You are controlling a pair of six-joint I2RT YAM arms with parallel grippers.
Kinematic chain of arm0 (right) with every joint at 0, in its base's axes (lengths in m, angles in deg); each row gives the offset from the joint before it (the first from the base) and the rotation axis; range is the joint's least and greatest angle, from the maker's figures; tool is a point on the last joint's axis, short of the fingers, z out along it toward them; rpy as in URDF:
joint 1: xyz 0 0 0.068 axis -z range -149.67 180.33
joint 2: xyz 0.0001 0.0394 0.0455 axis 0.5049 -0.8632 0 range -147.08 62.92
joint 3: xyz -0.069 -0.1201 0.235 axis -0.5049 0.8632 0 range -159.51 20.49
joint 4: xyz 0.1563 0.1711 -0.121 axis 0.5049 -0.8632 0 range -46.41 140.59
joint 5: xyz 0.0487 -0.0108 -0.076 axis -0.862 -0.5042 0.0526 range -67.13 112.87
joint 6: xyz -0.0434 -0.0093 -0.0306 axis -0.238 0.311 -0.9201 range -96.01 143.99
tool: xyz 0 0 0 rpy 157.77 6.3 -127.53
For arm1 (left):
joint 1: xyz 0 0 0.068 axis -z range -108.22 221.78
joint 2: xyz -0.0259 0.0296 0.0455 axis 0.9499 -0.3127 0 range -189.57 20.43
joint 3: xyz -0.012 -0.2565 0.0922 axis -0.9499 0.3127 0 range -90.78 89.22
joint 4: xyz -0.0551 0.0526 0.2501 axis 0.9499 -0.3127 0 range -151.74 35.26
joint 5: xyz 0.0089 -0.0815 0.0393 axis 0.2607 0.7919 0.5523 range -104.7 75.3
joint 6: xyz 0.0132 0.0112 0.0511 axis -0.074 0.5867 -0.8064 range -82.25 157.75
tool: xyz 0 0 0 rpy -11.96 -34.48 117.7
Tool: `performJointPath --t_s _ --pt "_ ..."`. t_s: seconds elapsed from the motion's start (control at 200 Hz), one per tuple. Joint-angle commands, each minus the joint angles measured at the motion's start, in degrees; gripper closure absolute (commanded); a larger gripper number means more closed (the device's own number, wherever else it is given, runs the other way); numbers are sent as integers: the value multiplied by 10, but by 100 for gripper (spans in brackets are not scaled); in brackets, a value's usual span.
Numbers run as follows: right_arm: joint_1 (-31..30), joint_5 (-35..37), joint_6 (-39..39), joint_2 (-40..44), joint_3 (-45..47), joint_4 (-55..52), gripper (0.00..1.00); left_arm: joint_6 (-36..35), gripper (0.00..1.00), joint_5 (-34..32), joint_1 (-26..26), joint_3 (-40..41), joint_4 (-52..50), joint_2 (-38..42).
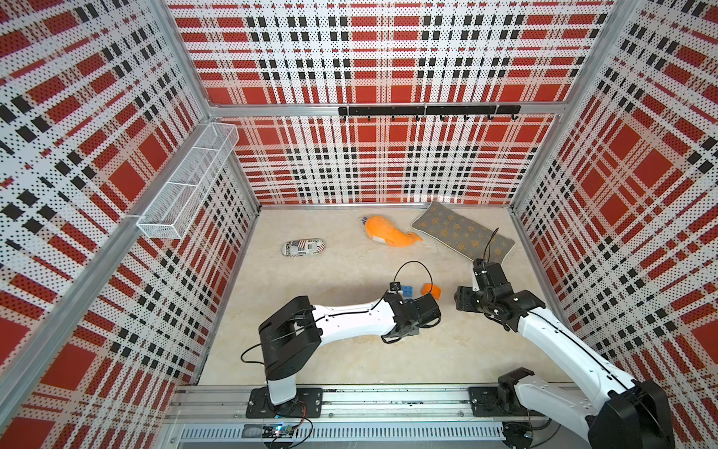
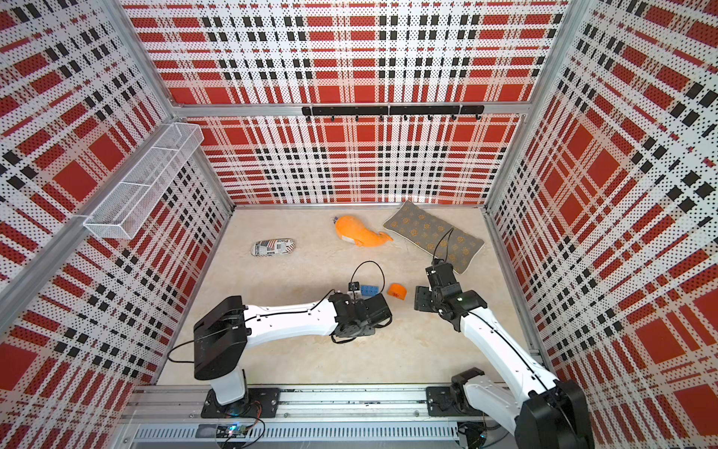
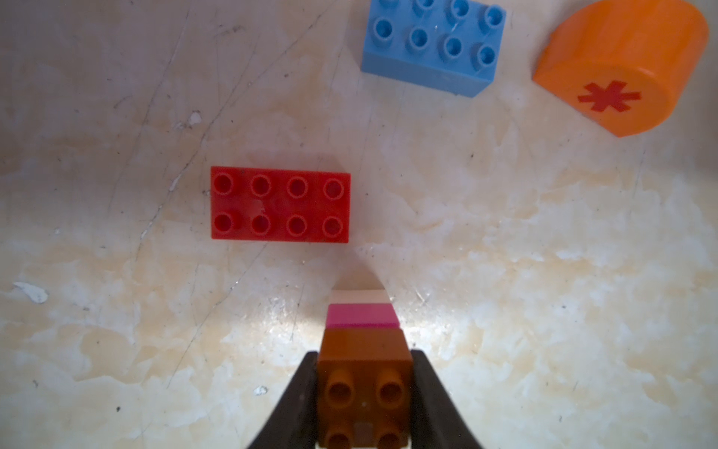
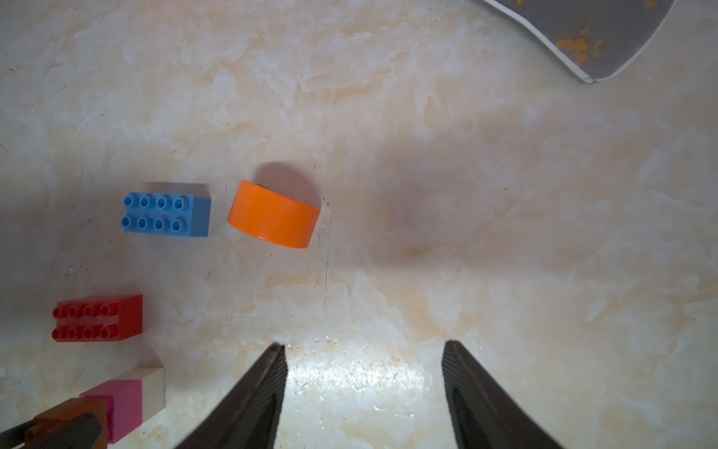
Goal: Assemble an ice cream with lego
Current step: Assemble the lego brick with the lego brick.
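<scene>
On the marbled tabletop (image 3: 116, 311) my left gripper (image 3: 364, 354) pinches the brown-pink-cream stem (image 3: 361, 317), studs up, likely steadying it for the red brick (image 3: 279, 204) beside it. The blue brick (image 3: 431, 42) and orange top (image 3: 621, 66) lie near. My right gripper (image 4: 364, 346) hangs spread, empty.

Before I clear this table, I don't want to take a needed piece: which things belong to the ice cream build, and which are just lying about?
For the build: brown-pink-cream stack, held in the left tool; red brick; blue brick; rounded orange top.
Lying about: orange plush whale; grey patterned cushion; printed pouch; wire basket on the wall.
</scene>
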Motion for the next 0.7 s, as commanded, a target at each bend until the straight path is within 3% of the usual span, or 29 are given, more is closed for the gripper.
performJointPath --t_s 0.0,0.696 --pt "6 -3 -4 14 4 8 32 8 74 -2 4 -4 -10 -12" --pt "6 -6 -4 17 5 9 32 -16 74 21 -2 18 -10 -48"
